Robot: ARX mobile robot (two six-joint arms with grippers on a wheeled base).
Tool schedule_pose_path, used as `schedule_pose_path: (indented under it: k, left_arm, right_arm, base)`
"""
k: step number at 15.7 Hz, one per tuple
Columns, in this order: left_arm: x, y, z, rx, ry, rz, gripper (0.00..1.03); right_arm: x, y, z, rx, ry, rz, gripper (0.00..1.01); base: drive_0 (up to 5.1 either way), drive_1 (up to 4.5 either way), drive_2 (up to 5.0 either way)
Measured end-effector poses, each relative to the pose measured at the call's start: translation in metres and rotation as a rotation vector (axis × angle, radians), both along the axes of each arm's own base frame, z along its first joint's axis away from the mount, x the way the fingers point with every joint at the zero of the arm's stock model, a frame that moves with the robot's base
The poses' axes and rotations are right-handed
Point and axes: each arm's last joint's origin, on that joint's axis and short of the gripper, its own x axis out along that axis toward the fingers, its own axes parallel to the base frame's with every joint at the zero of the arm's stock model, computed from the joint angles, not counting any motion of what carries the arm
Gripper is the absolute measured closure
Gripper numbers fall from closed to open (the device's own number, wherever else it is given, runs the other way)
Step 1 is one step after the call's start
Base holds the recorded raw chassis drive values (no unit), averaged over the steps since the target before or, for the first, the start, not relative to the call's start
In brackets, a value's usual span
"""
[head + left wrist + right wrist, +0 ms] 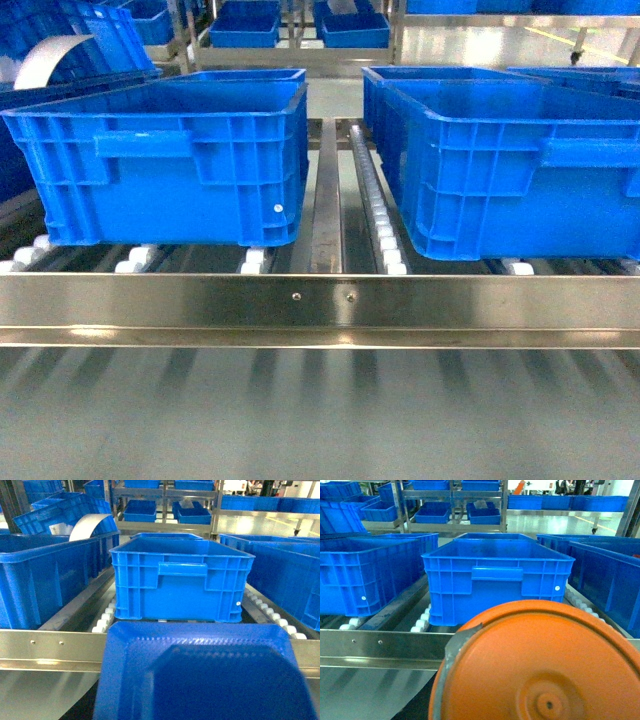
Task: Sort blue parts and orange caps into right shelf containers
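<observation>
The step in hand looked like the carry-in, with nothing dropped yet. In the left wrist view a blue part (200,675) with a raised rim and a recessed middle filled the lower frame. It sat just short of the steel front rail (50,642) and well apart from the blue crate (180,585) squarely ahead. In the right wrist view an orange cap (540,665) with a small central hub filled the foreground the same way, facing another crate (495,580).

Both grippers' jaws were part-open, most likely clamped on a piece. Each piece sat close under its camera, which suggested it was being carried. A grey sliver at the cap's left edge could not be identified.

The head view showed 2 right shelf containers (500,170) on the white rollers (375,215) — both open-topped, with no arm over them.

By my reading, the next move called for lifting each piece clear of the rail and the near rim, centring it over the crate mouth, then letting go — the tall rims were the likely snag.
</observation>
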Motion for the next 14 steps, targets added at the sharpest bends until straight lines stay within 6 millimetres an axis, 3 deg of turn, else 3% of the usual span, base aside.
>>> schedule_pose_path:
  k: [9,14]
  left_arm:
    - [0.0,0.0,0.0001,0.0,-0.001,0.0,0.61]
    - [0.0,0.0,0.0,0.0,0.0,-0.001,0.61]
  right_arm:
    - [0.0,0.0,-0.0001,0.0,0.002,0.0,0.58]
    - [0.0,0.0,-0.0001,0.0,0.001,0.0,0.58]
  base:
    - [0.0,0.0,0.0]
    - [0.0,4.21,-4.2]
